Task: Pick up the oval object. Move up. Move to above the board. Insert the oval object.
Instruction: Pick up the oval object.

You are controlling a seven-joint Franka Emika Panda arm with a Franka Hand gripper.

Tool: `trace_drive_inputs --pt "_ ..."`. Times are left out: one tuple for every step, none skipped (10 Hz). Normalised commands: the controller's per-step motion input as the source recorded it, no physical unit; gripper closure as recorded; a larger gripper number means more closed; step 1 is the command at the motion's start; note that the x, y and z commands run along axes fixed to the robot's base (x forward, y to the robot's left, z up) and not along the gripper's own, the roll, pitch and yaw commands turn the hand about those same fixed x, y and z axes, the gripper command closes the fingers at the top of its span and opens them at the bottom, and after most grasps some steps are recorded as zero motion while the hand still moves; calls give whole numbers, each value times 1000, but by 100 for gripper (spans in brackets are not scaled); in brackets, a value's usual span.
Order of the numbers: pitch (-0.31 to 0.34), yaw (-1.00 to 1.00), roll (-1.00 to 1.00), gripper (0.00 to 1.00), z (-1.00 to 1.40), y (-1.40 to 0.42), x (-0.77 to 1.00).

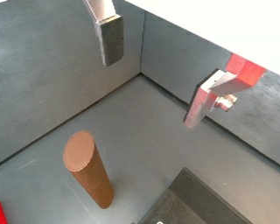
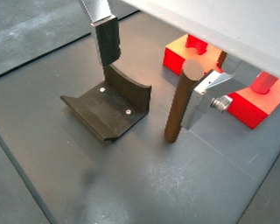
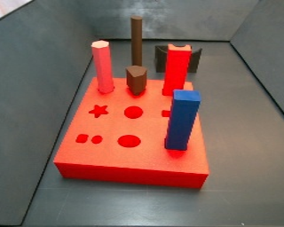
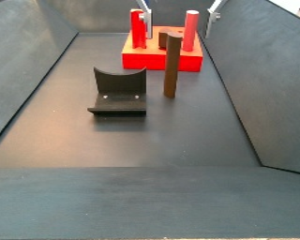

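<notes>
The oval object is a tall dark brown peg standing upright on the grey floor, seen in both wrist views (image 1: pixel 90 171) (image 2: pixel 178 101) and in both side views (image 3: pixel 138 40) (image 4: pixel 172 66). It stands beside the fixture (image 4: pixel 119 92) (image 2: pixel 108 109). My gripper (image 1: pixel 152 92) (image 2: pixel 150 94) is open and empty, above the peg and not touching it. Both fingers are well above the peg's top. In a side view only the fingertips (image 4: pixel 146 11) show at the frame's edge.
The board carries a pink hexagonal post (image 3: pixel 103 66), a short brown stub (image 3: pixel 136 80), a red post (image 3: pixel 176 69) and a blue post (image 3: pixel 183 120), with open star, circle and oval holes. Grey walls enclose the floor on all sides.
</notes>
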Motion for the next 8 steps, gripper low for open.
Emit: trace_drive_inputs --pt "0 311 94 0 0 -691 63" --pt "81 -17 164 0 0 -797 426" --pt "0 -811 0 0 -186 -423 0" --pt "0 -891 0 0 -220 -294 0" --pt "3 -920 20 0 -420 -214 0" --pt "53 -817 11 0 -477 -211 -60" --pt "0 -466 0 0 -480 -477 -246" --pt "-20 0 0 0 -514 -509 -43"
